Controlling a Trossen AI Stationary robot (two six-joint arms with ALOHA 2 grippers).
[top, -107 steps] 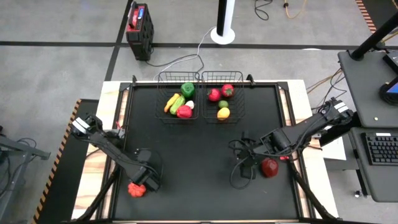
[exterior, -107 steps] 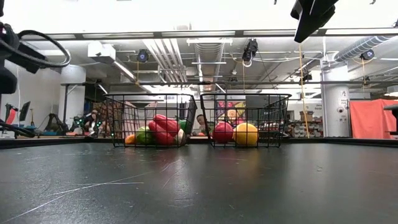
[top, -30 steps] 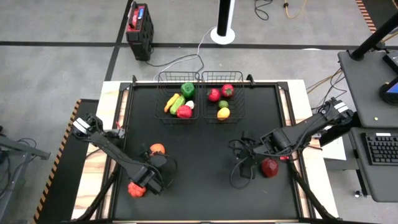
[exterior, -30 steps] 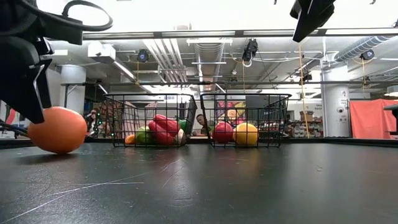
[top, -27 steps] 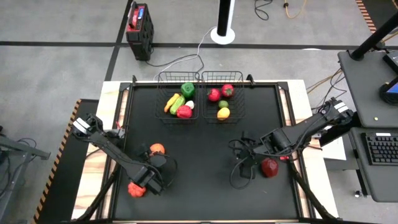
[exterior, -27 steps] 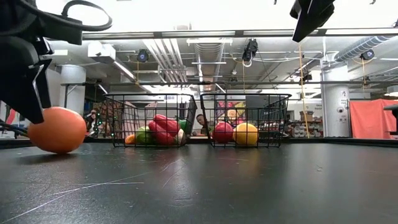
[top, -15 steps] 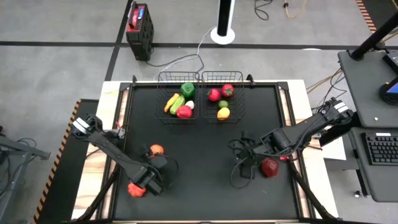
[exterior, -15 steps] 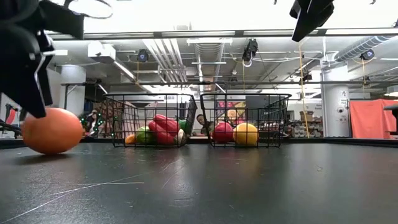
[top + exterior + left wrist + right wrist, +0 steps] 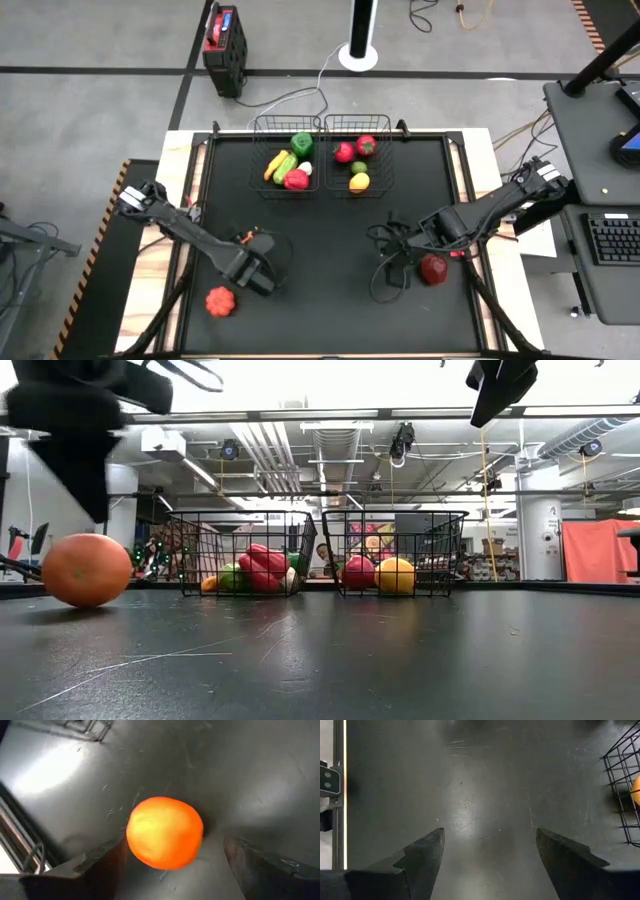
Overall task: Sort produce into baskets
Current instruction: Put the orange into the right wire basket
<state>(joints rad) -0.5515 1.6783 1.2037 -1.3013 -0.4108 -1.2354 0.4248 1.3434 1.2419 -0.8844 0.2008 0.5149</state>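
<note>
An orange round fruit (image 9: pixel 165 832) rests on the black table at the near left; in the low view (image 9: pixel 87 570) it lies just under my left gripper. My left gripper (image 9: pixel 172 847) is open above it, one finger on either side, not touching; in the high view (image 9: pixel 256 264) the gripper covers most of the fruit (image 9: pixel 247 237). My right gripper (image 9: pixel 490 845) is open and empty, raised over the table's near right (image 9: pixel 398 250), beside a dark red fruit (image 9: pixel 433 268). Two black wire baskets (image 9: pixel 256 150) (image 9: pixel 388 150) at the far edge hold several pieces.
A red lumpy piece (image 9: pixel 220 300) lies near the table's near left corner. The right basket's corner (image 9: pixel 625 785) shows in the right wrist view. Loose cables (image 9: pixel 385 275) hang by the right gripper. The table's middle is bare black surface (image 9: pixel 320 240).
My left gripper has risen from beside the orange fruit and gone a little toward the table's far edge, so it now stands above the fruit. The fruit stays on the table about where it was.
</note>
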